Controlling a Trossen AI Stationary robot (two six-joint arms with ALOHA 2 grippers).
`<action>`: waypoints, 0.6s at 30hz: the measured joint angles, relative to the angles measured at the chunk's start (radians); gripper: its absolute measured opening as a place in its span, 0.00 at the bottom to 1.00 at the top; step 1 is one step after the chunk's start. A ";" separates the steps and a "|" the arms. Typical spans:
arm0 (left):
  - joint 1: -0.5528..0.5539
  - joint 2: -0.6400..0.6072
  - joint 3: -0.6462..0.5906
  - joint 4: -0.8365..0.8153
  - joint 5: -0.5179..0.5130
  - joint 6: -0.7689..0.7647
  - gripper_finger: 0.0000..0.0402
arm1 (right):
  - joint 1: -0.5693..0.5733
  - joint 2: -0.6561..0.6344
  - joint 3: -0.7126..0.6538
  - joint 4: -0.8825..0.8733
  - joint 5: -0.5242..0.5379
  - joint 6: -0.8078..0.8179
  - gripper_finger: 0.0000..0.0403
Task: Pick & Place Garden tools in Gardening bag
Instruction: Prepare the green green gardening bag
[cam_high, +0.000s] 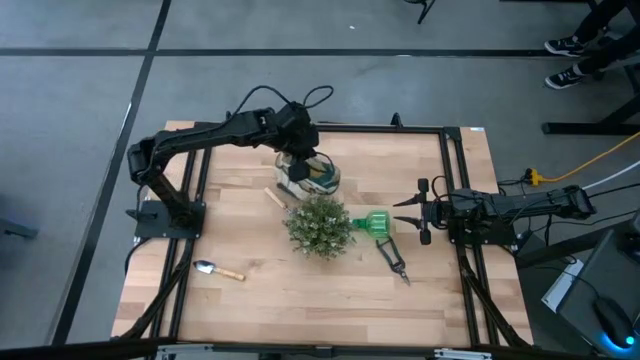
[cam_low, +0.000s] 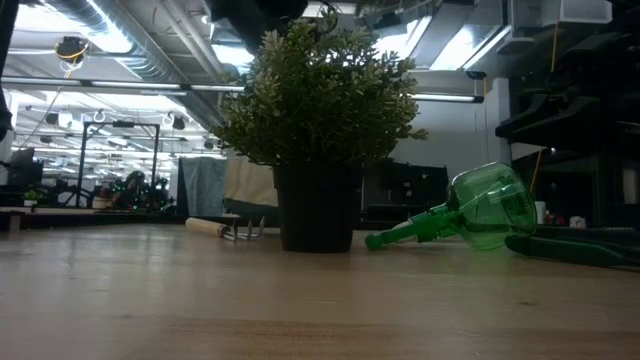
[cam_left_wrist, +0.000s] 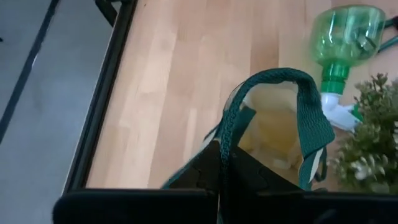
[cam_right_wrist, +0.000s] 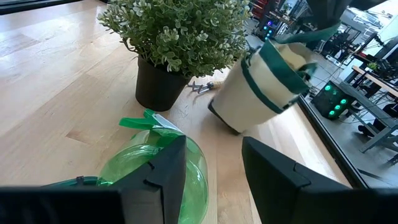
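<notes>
Plant stands beside bag.

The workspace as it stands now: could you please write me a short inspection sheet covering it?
Surface: wooden table in a black frame, dry and unmarked.
Job's things: gardening bag at the far middle, held by its green handle and tilted in the right wrist view; trowel near the left front; small wooden-handled fork beside the bag; green plastic sprayer on its side right of the plant; pruning shears in front of the sprayer.
Clutter: potted plant at the centre.
Grippers: left hand shut on the bag's handle; right hand open, near the sprayer.
Cables: black loops on the left arm; yellow cable on the floor.
Surroundings: a person's shoes at the far right.
</notes>
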 joint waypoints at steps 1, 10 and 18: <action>0.000 -0.001 0.000 -0.016 0.000 0.000 0.02 | 0.000 0.000 0.000 0.000 0.000 0.000 0.40; -0.026 -0.002 -0.033 -0.018 -0.011 0.024 0.01 | 0.000 0.000 0.000 0.000 0.000 0.000 0.40; -0.065 -0.002 -0.038 0.014 -0.109 0.052 0.01 | 0.000 0.000 0.000 0.000 0.000 0.000 0.40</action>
